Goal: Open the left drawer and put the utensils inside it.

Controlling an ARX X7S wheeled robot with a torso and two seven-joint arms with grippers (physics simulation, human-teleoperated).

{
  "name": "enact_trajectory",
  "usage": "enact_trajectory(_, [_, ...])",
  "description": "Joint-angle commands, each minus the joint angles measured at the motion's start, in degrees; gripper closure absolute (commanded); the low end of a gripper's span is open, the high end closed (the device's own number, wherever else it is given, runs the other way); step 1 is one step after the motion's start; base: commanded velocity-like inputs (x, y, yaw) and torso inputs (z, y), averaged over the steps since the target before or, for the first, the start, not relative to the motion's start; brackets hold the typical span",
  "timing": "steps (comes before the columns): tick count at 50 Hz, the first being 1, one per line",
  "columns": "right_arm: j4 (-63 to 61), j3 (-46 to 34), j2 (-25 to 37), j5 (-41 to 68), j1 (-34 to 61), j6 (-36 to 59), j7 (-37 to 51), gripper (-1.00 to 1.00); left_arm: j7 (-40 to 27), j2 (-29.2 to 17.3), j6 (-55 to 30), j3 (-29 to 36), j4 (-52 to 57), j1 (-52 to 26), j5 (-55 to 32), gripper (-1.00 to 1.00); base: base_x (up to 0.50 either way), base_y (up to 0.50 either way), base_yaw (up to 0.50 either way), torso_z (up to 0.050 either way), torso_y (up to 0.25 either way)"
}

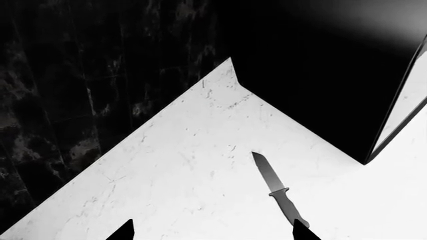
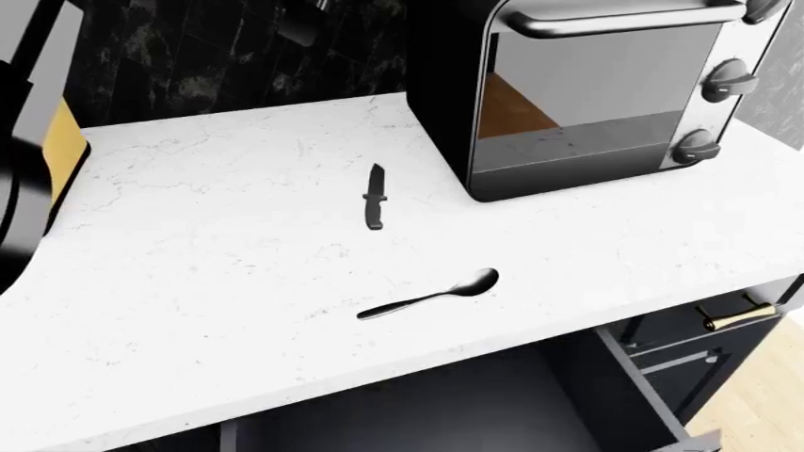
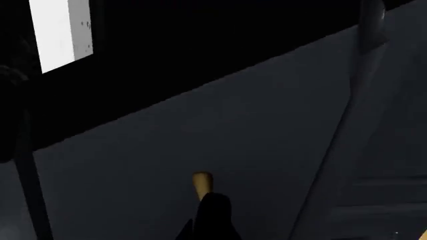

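Observation:
The utensils lie on the white counter (image 2: 226,282): a short black knife (image 2: 375,196) and, nearer the front edge, a black spoon (image 2: 434,296). Below the edge the left drawer (image 2: 415,414) stands pulled out, its grey inside bare. In the left wrist view my left gripper (image 1: 213,234) is open above the counter, and the knife (image 1: 280,190) lies with its handle end close to one fingertip (image 1: 302,232). In the right wrist view my right gripper (image 3: 212,220) shows as one dark shape closed around a brass handle (image 3: 202,181).
A black and steel toaster oven (image 2: 603,85) stands at the counter's back right, close to the knife. A dark marble backsplash (image 2: 226,47) runs behind. Another drawer with a brass handle (image 2: 739,315) sits right of the open one. My left arm (image 2: 15,188) fills the left edge.

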Motion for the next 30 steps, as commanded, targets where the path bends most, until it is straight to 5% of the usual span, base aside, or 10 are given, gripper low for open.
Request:
enact_trajectory(1, [-6.2,-17.2,9.7,7.3,-10.5,-25.6,-17.4,1.00,-0.4,0.0,-0.3,-0.1,0.5,-0.1,-0.4,-1.00,0.00,0.00,0.00,0.000,0.000])
enact_trajectory(20, [-2.0,-33.3,8.8,5.8,-10.3,-39.6,-28.1,1.00,-0.9,-0.2,-0.5,-0.2,1.1,0.2,-0.7,-1.00,0.00,0.00,0.00,0.001,0.001])
enact_trajectory(29, [-1.9,-33.2,8.9,8.7,-9.2,-40.4,-32.1,1.00,-0.8,-0.1,-0.2,-0.3,0.6,0.3,-0.7,-1.00,0.00,0.00,0.00,0.001,0.001])
enact_trajectory(30, [-2.1,-32.3,8.2,9.8,-10.2,-42.3,-35.6,-1.00,-1.1,-0.2,-0.3,-0.4,0.9,0.4,-0.8,-1.00,0.00,0.00,0.00,0.000,0.000])
